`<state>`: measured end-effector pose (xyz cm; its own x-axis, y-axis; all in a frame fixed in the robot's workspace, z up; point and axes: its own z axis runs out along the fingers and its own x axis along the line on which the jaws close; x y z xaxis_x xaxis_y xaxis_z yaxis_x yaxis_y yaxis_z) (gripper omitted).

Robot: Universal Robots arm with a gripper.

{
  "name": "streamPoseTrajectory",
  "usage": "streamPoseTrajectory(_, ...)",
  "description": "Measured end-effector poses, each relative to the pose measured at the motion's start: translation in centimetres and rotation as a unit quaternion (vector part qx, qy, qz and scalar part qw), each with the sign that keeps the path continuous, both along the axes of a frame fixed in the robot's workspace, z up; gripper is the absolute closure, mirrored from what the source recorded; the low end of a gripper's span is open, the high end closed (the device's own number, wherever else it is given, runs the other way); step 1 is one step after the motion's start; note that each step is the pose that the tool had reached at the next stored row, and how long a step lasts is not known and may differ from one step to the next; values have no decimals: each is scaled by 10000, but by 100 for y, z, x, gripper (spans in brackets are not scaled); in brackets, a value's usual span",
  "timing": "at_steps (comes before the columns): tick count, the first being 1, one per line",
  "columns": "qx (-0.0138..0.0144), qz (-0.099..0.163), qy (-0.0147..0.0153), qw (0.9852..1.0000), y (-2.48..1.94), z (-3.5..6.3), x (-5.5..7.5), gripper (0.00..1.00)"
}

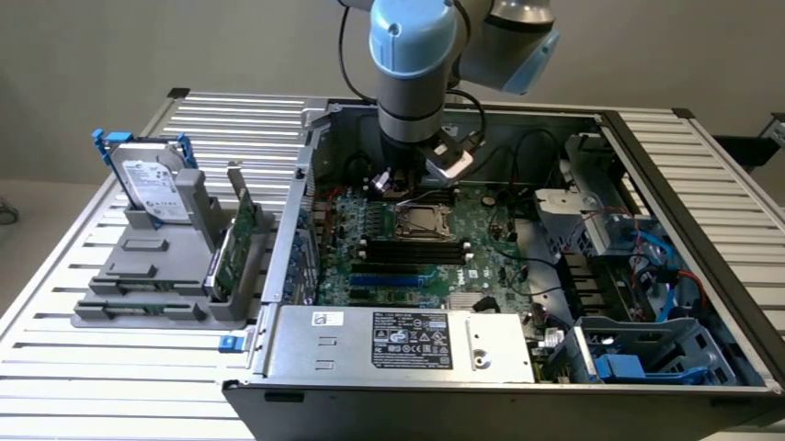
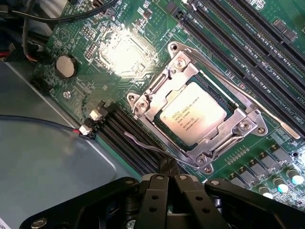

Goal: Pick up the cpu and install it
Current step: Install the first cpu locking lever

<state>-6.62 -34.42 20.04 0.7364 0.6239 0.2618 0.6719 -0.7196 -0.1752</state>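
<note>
- CPU (image 2: 193, 113): a small square chip with a silvery top and printed lettering. It lies flat in its socket near the middle of the green motherboard (image 2: 143, 52), so it looks installed already rather than waiting to be picked up.
- A bright metal load frame (image 2: 157, 102) surrounds the chip and overlaps its edges. This is probably how the chip is pressed evenly onto the socket contacts.
- A thin wire lever (image 2: 143, 143) runs along the side of the socket nearest the gripper. Whether it is latched cannot be told.
- The gripper (image 2: 167, 164) hangs just beside the socket with its black fingers clenched together and nothing between them. The tips are close to the lever, but contact is not clear.
- In the exterior view the arm (image 1: 411, 73) reaches straight down into the open computer case (image 1: 687, 184). The case lies on its side, leaving the board facing up and reachable from above.
- On the slatted worktop (image 1: 73, 276), towards the exterior view's left and close beside the case, is a grey holder (image 1: 135, 276). In it a hard drive (image 1: 153, 188) with a blue bracket and a green circuit card (image 1: 233, 234) stand upright, likely so each is easy to grasp.
</note>
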Motion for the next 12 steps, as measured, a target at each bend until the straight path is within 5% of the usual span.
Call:
streamPoseTrajectory(8, -24, 0, 120, 9999, 5, 0, 0, 89)
streamPoseTrajectory(12, -57, 0, 142, 9999, 12, 0, 0, 89)
